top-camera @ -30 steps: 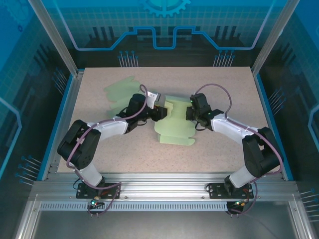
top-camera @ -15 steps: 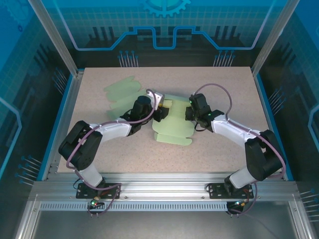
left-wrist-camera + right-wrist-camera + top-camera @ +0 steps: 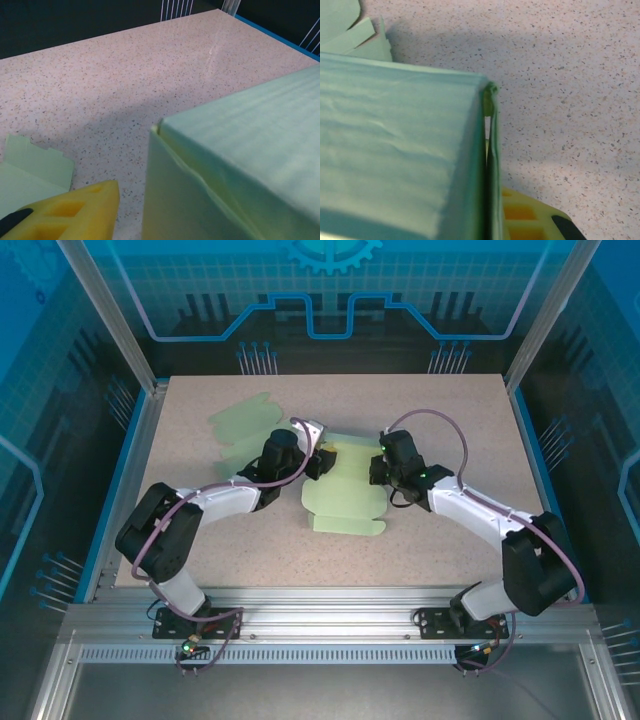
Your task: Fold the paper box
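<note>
The paper box (image 3: 345, 495) is pale green, partly folded, and stands mid-table with its walls raised. My left gripper (image 3: 318, 463) is at its left wall. Its yellow finger (image 3: 65, 212) stands apart from the box wall (image 3: 175, 200), with bare table between them; the other finger is hidden behind the box, and the jaws are open. My right gripper (image 3: 376, 472) is at the box's right side. It is shut on the doubled wall flap (image 3: 493, 165), with its yellow finger (image 3: 525, 220) pressed against the flap's outside.
A second flat pale green sheet (image 3: 245, 425) lies at the back left, and its edge (image 3: 30, 170) shows beside my left finger. Blue rails and glass walls (image 3: 545, 460) border the speckled table. Open tabletop (image 3: 430, 550) lies in front of the box.
The box and my right gripper have shifted slightly left. My left gripper has turned at the box's left wall and its jaws have parted a little.
</note>
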### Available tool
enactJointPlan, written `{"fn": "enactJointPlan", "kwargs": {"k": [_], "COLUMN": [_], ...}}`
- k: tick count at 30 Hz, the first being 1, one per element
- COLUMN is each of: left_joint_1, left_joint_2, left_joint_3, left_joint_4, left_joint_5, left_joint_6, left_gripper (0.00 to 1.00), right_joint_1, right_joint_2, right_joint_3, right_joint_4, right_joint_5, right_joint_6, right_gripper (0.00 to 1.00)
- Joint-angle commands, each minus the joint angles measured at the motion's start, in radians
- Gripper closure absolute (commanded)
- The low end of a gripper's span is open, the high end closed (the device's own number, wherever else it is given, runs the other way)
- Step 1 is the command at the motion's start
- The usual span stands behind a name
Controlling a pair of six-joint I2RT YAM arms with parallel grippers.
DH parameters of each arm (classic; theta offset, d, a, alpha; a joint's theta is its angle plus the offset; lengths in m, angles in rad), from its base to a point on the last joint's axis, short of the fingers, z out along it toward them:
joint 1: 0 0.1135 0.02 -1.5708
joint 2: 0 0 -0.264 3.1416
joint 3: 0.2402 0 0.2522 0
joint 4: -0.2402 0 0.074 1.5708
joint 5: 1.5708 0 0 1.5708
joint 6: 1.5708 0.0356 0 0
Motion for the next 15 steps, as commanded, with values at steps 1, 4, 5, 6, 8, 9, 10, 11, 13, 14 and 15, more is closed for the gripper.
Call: {"fn": "enactJointPlan", "kwargs": {"k": [1, 4, 5, 6, 8, 9, 10, 11, 13, 14, 15], "left_joint_1": [0.006, 0.005, 0.005, 0.004, -0.001, -0.004, -0.009, -0.015, -0.027, -0.032, -0.035], "left_joint_2": [-0.027, -0.029, -0.032, -0.032, -0.036, -0.039, -0.042, -0.044, -0.047, -0.047, -0.047], "left_joint_3": [-0.017, -0.021, -0.024, -0.026, -0.032, -0.036, -0.040, -0.043, -0.048, -0.050, -0.050], "left_joint_4": [0.065, 0.080, 0.084, 0.086, 0.086, 0.087, 0.089, 0.090, 0.093, 0.093, 0.093], "left_joint_5": [-0.028, -0.033, -0.039, -0.043, -0.069, -0.079, -0.101, -0.125, -0.181, -0.218, -0.246], "left_joint_6": [0.013, 0.005, 0.004, 0.004, 0.005, 0.007, 0.011, 0.015, 0.020, 0.018, 0.016], "left_gripper": [0.55, 0.63, 0.64, 0.66, 0.70, 0.72, 0.72, 0.74, 0.77, 0.79, 0.79], "right_joint_1": [0.022, 0.030, 0.032, 0.034, 0.040, 0.043, 0.048, 0.053, 0.062, 0.068, 0.072], "right_joint_2": [-0.036, -0.040, -0.039, -0.040, -0.039, -0.038, -0.037, -0.034, -0.029, -0.025, -0.024], "right_joint_3": [-0.006, 0.000, 0.002, 0.006, 0.014, 0.017, 0.021, 0.026, 0.040, 0.047, 0.052], "right_joint_4": [-0.015, -0.032, -0.042, -0.050, -0.067, -0.073, -0.082, -0.094, -0.119, -0.132, -0.140], "right_joint_5": [-0.014, 0.006, 0.016, 0.025, 0.041, 0.048, 0.058, 0.068, 0.091, 0.101, 0.110], "right_joint_6": [-0.015, -0.009, -0.003, 0.003, 0.017, 0.025, 0.033, 0.043, 0.062, 0.073, 0.080], "right_gripper": [0.96, 0.96, 0.95, 0.95, 0.95, 0.95, 0.95, 0.95, 0.95, 0.95, 0.95]}}
